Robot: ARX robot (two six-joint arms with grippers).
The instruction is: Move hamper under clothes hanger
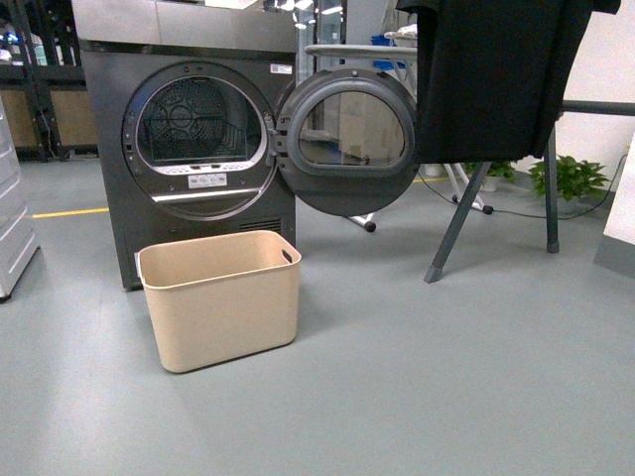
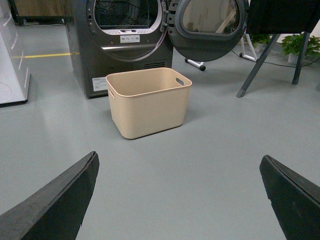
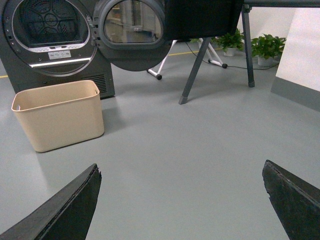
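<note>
In the front view the hamper [image 1: 220, 302] stands before the open dryer [image 1: 189, 139], well apart from the clothes hanger [image 1: 466, 213]; no arm shows. In the left wrist view the left gripper [image 2: 178, 157] is spread wide and empty, with the hamper well ahead of its fingers [image 2: 60, 200]. In the right wrist view the right gripper [image 3: 181, 165] also gapes empty, and the hamper is far ahead, beyond one finger.

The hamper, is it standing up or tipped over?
Standing up. The hamper sits flat on the floor with its open rim facing up.
</note>
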